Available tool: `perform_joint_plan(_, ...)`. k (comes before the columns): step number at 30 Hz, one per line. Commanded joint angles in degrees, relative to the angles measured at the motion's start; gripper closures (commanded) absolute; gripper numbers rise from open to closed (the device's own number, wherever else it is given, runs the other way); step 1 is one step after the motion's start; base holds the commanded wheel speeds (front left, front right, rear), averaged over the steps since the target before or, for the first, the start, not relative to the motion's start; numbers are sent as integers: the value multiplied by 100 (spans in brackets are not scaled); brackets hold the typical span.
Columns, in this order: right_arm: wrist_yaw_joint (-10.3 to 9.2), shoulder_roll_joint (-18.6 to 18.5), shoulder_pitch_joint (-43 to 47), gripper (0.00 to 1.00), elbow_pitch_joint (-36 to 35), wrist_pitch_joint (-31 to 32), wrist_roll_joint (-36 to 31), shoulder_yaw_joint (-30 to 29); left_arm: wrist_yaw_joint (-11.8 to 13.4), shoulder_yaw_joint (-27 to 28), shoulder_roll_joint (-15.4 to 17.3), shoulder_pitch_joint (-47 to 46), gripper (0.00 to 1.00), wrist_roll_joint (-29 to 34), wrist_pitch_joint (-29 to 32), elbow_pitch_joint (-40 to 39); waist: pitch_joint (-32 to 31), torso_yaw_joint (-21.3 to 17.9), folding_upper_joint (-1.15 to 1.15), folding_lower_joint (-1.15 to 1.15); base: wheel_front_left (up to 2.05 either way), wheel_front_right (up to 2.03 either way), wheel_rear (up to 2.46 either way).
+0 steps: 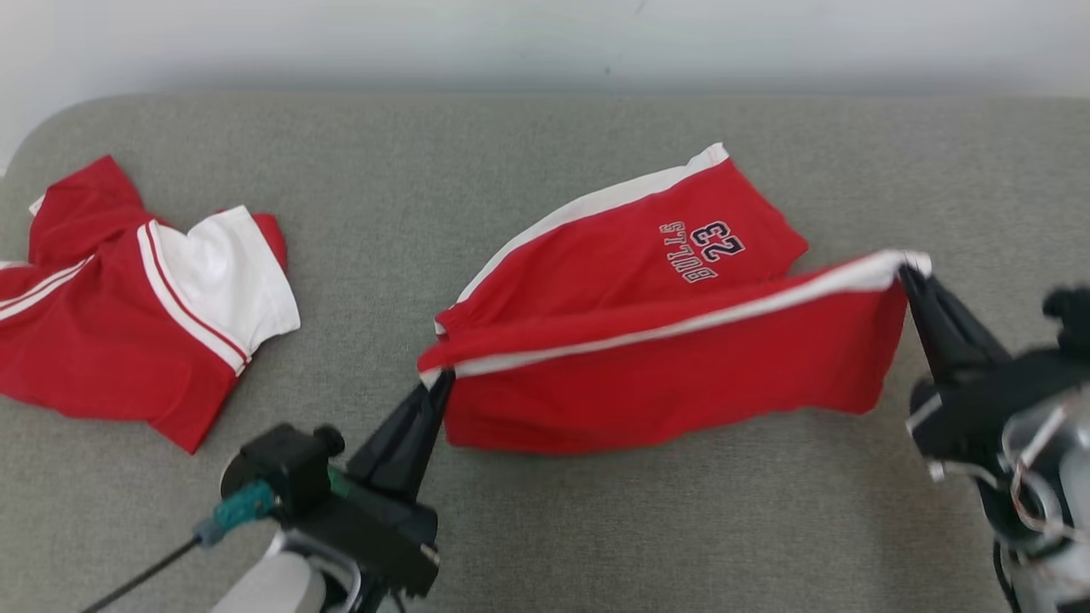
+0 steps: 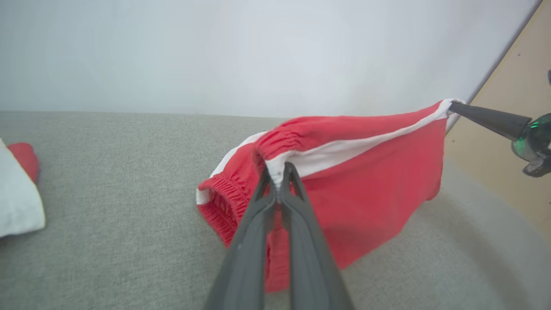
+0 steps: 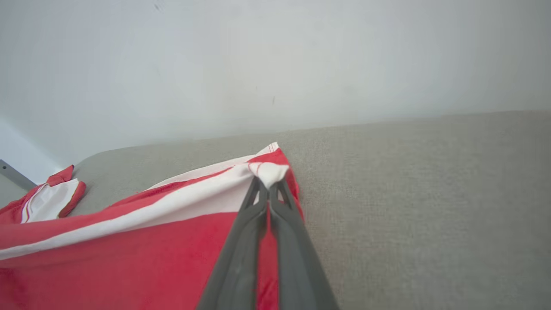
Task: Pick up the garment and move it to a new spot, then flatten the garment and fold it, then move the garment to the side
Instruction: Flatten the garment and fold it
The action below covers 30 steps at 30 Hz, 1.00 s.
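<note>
Head view downward; wrist views near garment (image 1: 664, 383)

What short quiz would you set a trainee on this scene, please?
1. True or false: the left gripper is shut on the red shorts.
2. What does the right gripper pinch? A: a white-striped corner of the shorts. B: the printed number on the shorts. C: nothing.
3. In the head view, on which side of the shorts does the red-and-white shirt lie?
Key: 1 true; 2 A; 3 left.
</note>
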Motion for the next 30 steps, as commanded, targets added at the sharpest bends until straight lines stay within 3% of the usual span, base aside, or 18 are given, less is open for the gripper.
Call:
perform_joint_plan(1,3,-27,-178,100,99,-12,-72,32,19,24,-42,-99,100,-45,-7,53,190,141,-1,-1,0,0,0)
perform_joint_plan(15,3,-110,-3510,100,3175,-209,-822,637,-95,-177,-800,-1828,100,-148,9,1343,1222,811,-1,-1,0,0,0)
perform_joint_plan(27,3,102,-4525,100,4831,-700,-1117,968,-94,-542,-968,-2426,100,-329,-43,1946,1481,905,-1,-1,0,0,0)
perform_joint_plan(28,3,123,-4559,94,4893,-771,-1106,1005,-94,-559,-971,-2439,100,-353,-47,1959,1465,896,-1,-1,0,0,0)
perform_joint_plan(29,3,139,-4586,53,4951,-822,-1097,1054,-94,-569,-966,-2448,30,-368,-49,1971,1433,885,-1,-1,0,0,0)
perform_joint_plan(30,3,155,-4600,0,5014,-861,-1067,1095,-94,-540,-955,-2459,0,-365,-51,1968,1399,873,-1,-1,0,0,0)
